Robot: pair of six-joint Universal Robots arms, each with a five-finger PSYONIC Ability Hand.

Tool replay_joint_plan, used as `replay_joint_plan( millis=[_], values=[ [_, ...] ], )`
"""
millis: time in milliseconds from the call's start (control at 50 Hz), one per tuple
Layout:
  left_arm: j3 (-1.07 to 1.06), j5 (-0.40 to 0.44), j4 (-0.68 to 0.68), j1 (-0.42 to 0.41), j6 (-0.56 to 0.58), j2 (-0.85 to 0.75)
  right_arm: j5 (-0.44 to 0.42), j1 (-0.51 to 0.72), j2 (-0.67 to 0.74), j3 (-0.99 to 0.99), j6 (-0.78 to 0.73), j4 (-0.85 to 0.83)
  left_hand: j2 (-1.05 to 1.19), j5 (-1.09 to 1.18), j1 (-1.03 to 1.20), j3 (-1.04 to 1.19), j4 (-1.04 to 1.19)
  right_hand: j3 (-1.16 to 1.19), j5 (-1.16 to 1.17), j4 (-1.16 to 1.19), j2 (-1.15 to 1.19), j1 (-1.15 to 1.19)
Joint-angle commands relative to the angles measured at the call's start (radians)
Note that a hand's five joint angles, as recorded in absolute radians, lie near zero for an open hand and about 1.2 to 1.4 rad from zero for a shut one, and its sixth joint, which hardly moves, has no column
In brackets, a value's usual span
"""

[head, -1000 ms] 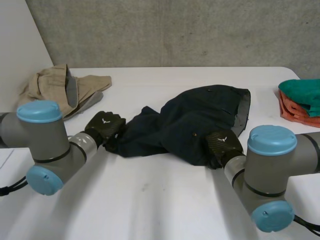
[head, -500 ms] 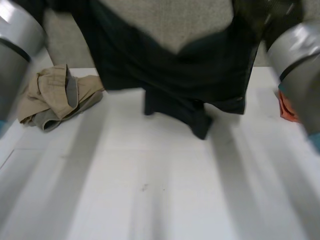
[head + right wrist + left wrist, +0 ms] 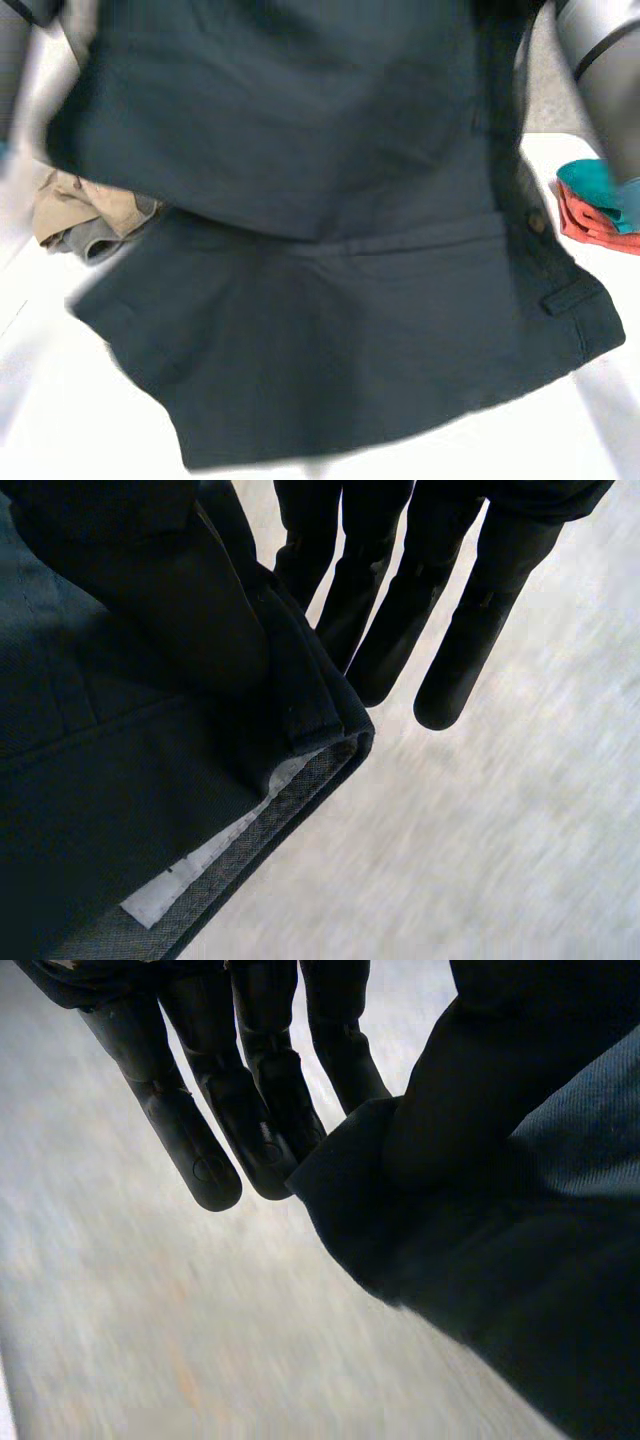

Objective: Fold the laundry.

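Left robot hand [image 3: 258, 1080] and right robot hand [image 3: 490, 590] pinch dark twill garment [image 3: 330, 340].

On my head feed the right arm [image 3: 600, 60] is a smooth grey tube ringed by a thin black band; the left arm [image 3: 10, 50] is a blurred patch of the same grey. My wrist feeds give me the left hand [image 3: 228, 1070] and right hand [image 3: 402, 620], both matte black. Their fingers [image 3: 165, 1110] are long, slim and segmented, with rounded tips. One carries a small embossed circle near its tip.
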Motion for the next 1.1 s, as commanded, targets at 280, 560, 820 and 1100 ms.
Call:
replay_joint_plan(
  millis=[280, 560, 820, 1100],
  values=[
    [0.45, -0.001, 0.184, -0.02, 0.225, -0.759, 0.08, -0.037, 0.598, -0.088, 0.069, -0.471, 0.009, 0.046, 0.06, 0.013, 0.004, -0.494, -0.462, -0.502, -0.475, -0.414],
    [0.236, -0.021, 0.183, -0.052, 0.13, -0.528, -0.02, -0.055, 0.359, -0.056, -0.001, -0.299, -1.022, -0.984, -0.97, -1.017, -1.026, -1.014, -0.982, -1.022, -0.994, -0.934],
    [-0.465, -0.038, -0.096, -0.098, 0.135, 0.038, -0.327, -0.199, -0.05, 0.366, -0.259, 0.141, -0.918, -0.881, -0.867, -0.914, -0.923, -1.014, -0.982, -1.022, -0.994, -0.934],
    [-1.021, -0.006, -0.25, -0.161, 0.132, 0.18, -0.526, -0.379, -0.13, 0.889, -0.457, 0.131, -0.833, -0.795, -0.782, -0.828, -0.838, -0.777, -0.746, -0.786, -0.758, -0.697]
  ],
)
